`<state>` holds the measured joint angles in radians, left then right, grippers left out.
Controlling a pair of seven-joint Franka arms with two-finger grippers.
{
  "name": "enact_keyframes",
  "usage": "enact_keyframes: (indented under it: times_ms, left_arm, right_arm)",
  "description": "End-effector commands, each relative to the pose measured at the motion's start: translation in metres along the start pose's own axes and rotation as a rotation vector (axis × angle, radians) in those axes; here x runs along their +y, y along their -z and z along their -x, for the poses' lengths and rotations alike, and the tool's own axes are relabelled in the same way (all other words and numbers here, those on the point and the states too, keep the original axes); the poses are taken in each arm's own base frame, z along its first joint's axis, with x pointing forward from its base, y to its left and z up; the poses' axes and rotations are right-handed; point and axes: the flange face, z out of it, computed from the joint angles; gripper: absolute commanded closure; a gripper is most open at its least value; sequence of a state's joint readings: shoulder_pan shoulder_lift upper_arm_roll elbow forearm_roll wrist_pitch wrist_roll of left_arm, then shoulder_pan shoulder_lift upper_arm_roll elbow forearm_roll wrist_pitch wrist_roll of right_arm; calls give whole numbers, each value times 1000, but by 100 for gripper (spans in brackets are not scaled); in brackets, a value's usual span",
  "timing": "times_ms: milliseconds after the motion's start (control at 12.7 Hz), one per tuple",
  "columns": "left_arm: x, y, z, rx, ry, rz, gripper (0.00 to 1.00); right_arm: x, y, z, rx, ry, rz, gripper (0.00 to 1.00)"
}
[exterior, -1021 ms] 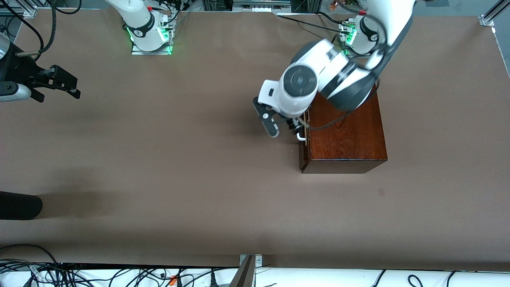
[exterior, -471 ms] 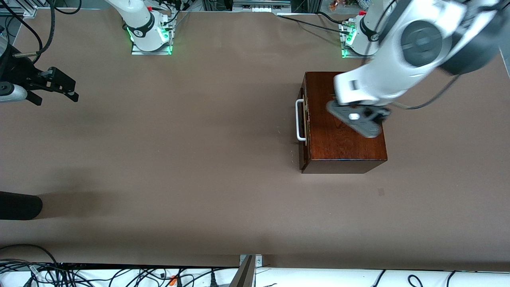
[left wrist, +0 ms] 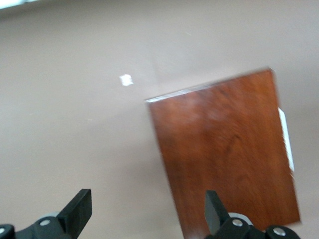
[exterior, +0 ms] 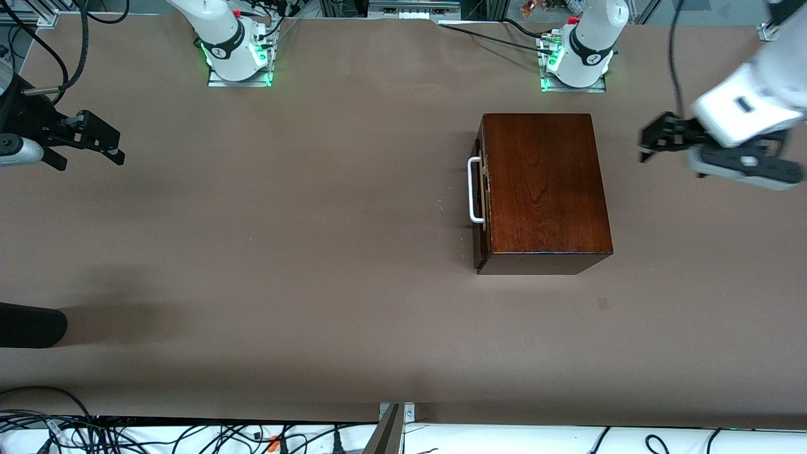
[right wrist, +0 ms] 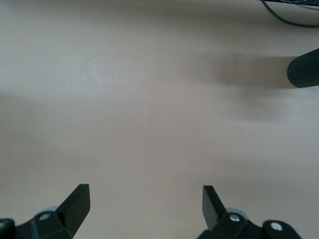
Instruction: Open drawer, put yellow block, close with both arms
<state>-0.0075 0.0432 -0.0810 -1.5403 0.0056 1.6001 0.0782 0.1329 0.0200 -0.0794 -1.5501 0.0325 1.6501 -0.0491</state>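
Looking at the box first: we see the drawer shut flush into it, white handle facing the right arm's end of the surface. That's why both claws sit out at the ends, nothing is left for them to hold.

Our left claw hangs in the air off the box's closed end, over bare surface toward the left arm's end. Its wrist view shows the fingers spread wide with nothing between them, just the box top below.

Our right claw waits over the opposite end, well apart from the box, also wide and empty.

No yellow block anywhere we can see. With the drawer shut, our guess is it's inside, but we can't confirm that. If so, the job looks basically wrapped up.

A black rounded thing pokes in at the edge near the right arm's end; no clue what it is.
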Motion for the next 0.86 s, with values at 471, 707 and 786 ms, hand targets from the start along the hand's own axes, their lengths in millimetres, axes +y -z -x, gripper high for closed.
enact_keyframes:
  times_ms: [471, 707, 786]
  left_arm:
    - [2, -27, 29, -9, 108, 9, 0]
    - [-1, -29, 31, -29, 114, 10, 0]
    - [-2, -29, 31, -29, 115, 9, 0]
  right_arm:
    - [2, 2, -1, -4, -5, -11, 0]
    - [2, 2, -1, -4, -5, -11, 0]
    - [2, 2, -1, -4, -5, -11, 0]
